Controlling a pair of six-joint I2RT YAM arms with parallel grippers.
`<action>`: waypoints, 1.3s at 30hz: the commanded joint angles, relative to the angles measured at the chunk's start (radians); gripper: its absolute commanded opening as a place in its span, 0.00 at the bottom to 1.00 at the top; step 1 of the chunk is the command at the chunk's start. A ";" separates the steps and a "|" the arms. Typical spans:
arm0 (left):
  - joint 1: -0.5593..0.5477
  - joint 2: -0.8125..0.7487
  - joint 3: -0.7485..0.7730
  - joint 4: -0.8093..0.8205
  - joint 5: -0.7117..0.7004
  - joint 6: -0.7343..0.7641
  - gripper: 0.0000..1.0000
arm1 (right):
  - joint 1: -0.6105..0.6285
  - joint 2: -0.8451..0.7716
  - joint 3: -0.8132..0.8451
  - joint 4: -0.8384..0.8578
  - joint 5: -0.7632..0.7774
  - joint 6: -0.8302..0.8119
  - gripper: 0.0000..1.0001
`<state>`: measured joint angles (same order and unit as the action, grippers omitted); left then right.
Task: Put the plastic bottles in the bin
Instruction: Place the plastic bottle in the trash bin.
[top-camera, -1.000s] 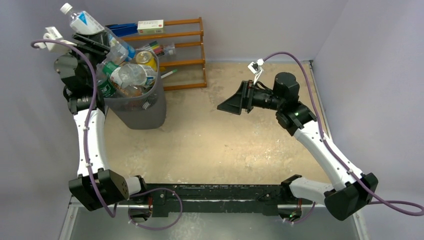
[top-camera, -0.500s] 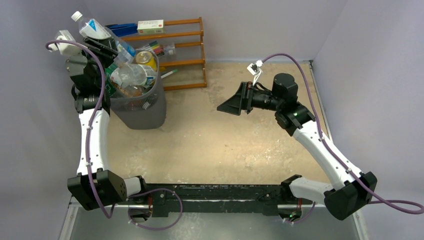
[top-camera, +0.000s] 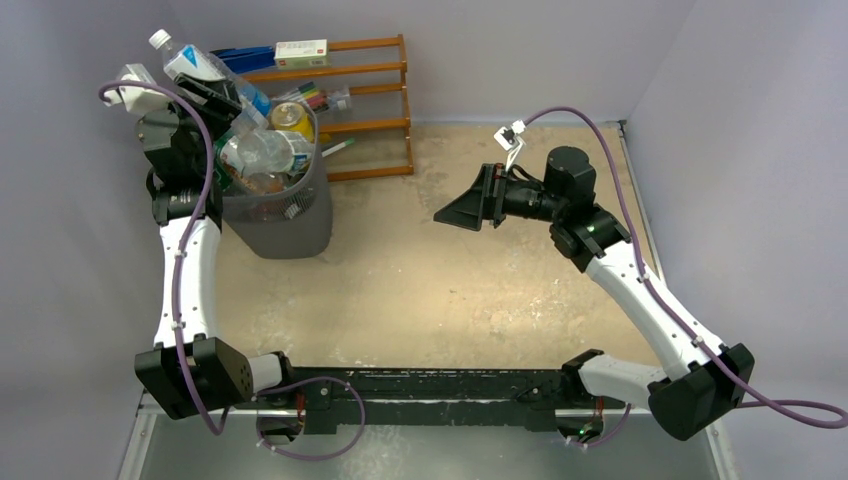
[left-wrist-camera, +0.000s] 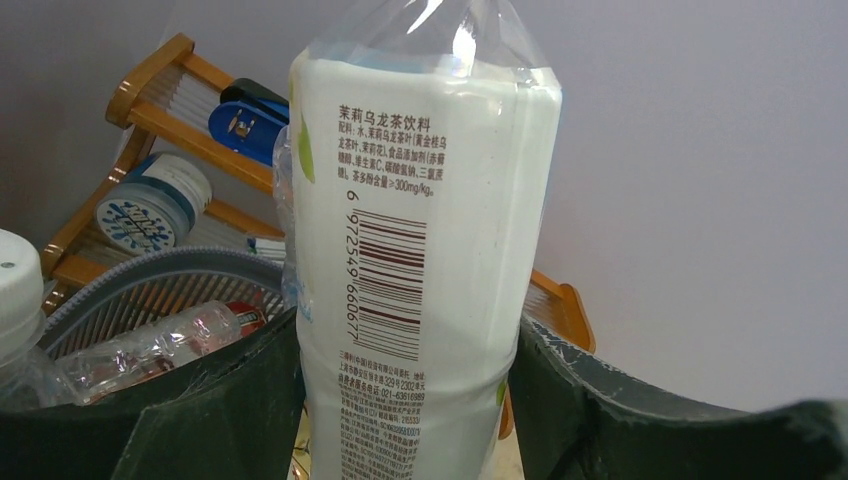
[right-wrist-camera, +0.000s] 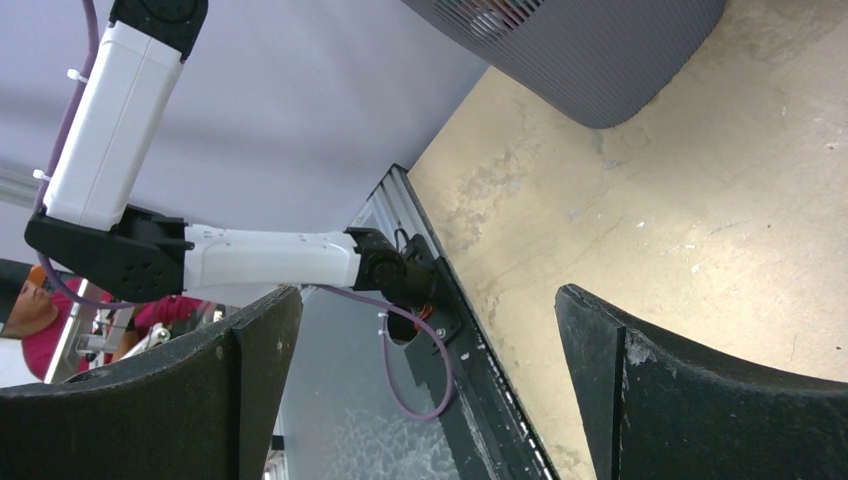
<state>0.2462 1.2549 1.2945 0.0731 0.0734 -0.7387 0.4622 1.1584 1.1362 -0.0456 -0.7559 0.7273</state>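
State of left gripper (left-wrist-camera: 410, 410): a tea bottle (left-wrist-camera: 420, 250) is being let go between the two dark fingers (left-wrist-camera: 200, 430), its labelled body filling the gap.
Tea bottle, place: raised over the rim of the bin (top-camera: 290, 225), between 10 and 11 o'clock of it in the top view, white cap pointed outward.
Tea bottle, make: thin clear plastic, rounded shoulder, white wrap label printed with a barcode and Chinese text.
Bin: grey plastic, tapered, finely perforated walls; stood at 10 o'clock on the table (top-camera: 420, 300); heaped with crumpled clear bottles (top-camera: 262, 150).
State of right gripper (right-wrist-camera: 430, 380): spread wide, nothing between its fingers; hung at 1 o'clock of the table's middle, well apart from the bin.
Wooden rack (top-camera: 370, 100): orange slatted shelves, at 1 o'clock of the bin, just behind it.
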 joint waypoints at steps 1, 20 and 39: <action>-0.004 -0.014 0.009 0.018 -0.007 0.024 0.67 | -0.004 -0.013 -0.001 0.054 -0.027 0.001 1.00; -0.004 -0.037 0.103 -0.109 -0.057 0.038 0.75 | -0.003 -0.025 -0.021 0.057 -0.032 0.001 1.00; -0.004 -0.054 0.230 -0.354 -0.142 0.061 0.75 | -0.005 -0.034 -0.036 0.069 -0.031 0.002 1.00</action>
<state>0.2462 1.2247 1.5131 -0.2718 -0.0525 -0.7082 0.4622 1.1557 1.1046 -0.0296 -0.7563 0.7277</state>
